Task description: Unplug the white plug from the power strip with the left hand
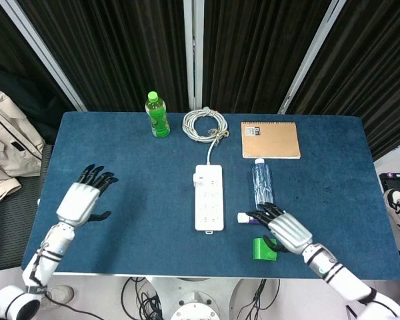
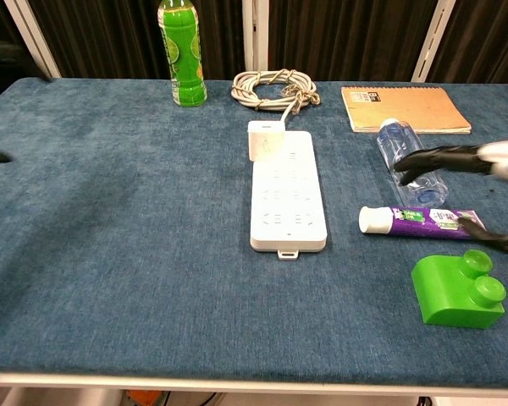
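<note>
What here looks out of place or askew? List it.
Only the clear water bottle stands out: it lies on its side between the power strip and notebook, while the green bottle stands upright. Nothing looks spilled or damaged.

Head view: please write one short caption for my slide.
Both hands open above the table: left hand far from the white plug in the power strip, right hand over the toothpaste tube.

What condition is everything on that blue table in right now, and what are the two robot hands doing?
White plug: seated in white power strip.
Coiled white cable: looped, tied.
Green drink bottle: upright, capped.
Clear plastic bottle: lying down.
Purple toothpaste tube: lying, capped.
Brown spiral notebook: closed, flat.
Left hand: open, empty.
Right hand: open, empty.
</note>
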`<state>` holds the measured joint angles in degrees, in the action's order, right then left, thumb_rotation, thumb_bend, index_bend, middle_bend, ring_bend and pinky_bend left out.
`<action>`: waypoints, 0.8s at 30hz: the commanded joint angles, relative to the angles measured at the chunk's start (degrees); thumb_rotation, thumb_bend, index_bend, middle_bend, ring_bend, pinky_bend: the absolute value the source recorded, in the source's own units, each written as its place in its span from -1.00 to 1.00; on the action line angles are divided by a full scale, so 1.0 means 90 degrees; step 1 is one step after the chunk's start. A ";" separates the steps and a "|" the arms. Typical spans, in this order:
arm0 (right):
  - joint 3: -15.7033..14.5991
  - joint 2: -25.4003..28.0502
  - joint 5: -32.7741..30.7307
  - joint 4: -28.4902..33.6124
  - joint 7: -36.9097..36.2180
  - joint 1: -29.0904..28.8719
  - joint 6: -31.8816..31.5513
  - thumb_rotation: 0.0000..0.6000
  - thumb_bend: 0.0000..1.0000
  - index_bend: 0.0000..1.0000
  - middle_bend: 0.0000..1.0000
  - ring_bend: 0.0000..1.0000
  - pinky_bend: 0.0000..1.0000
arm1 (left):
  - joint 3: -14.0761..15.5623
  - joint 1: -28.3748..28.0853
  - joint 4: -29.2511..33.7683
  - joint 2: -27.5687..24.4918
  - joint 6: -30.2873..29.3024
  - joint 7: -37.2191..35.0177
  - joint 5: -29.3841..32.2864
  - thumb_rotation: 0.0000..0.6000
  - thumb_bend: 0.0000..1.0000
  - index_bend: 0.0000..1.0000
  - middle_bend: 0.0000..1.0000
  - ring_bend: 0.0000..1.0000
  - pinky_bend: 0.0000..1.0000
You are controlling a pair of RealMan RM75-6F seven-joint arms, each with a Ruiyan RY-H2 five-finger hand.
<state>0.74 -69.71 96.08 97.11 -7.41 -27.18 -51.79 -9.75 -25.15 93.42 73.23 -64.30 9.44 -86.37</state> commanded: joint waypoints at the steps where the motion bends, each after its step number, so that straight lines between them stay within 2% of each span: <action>1: 0.0209 -0.0511 -0.0338 0.0017 0.0187 -0.0559 0.0600 1.00 0.09 -1.00 -0.86 -1.00 -1.00 | -0.0427 -0.1027 -0.0435 0.0398 0.0998 -0.0313 0.0050 1.00 -0.74 -0.54 -0.68 -0.91 -0.88; 4: 0.0280 -0.0725 -0.0549 -0.0067 0.0414 -0.0734 0.0779 1.00 0.08 -1.00 -0.92 -1.00 -1.00 | -0.0550 -0.1567 -0.0822 0.0758 0.1496 -0.0509 0.0165 1.00 -0.74 -0.54 -0.68 -0.91 -0.82; 9: 0.0363 -0.1001 -0.1046 -0.0107 0.0828 -0.0970 0.1094 1.00 0.05 -1.00 -0.91 -1.00 -1.00 | -0.0588 -0.2324 -0.1582 0.1369 0.2168 -0.0708 0.0290 1.00 -0.74 -0.54 -0.66 -0.91 -0.79; 15: 0.0325 -0.1284 -0.1377 -0.0174 0.1211 -0.1152 0.1250 1.00 0.05 -1.00 -0.86 -1.00 -1.00 | -0.0519 -0.2891 -0.2367 0.2031 0.2503 -0.1066 0.0328 1.00 -0.73 -0.53 -0.66 -0.91 -0.77; 24: 0.0196 -0.1545 -0.1629 -0.0348 0.1364 -0.1232 0.1208 1.00 0.05 -1.00 -0.85 -1.00 -1.00 | -0.0405 -0.3624 -0.3172 0.2661 0.2959 -0.1263 0.0315 1.00 -0.72 -0.52 -0.66 -0.91 -0.75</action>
<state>2.59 -83.52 81.51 94.05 4.84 -38.22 -40.84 -13.51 -56.60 66.27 96.12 -38.53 -1.69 -83.75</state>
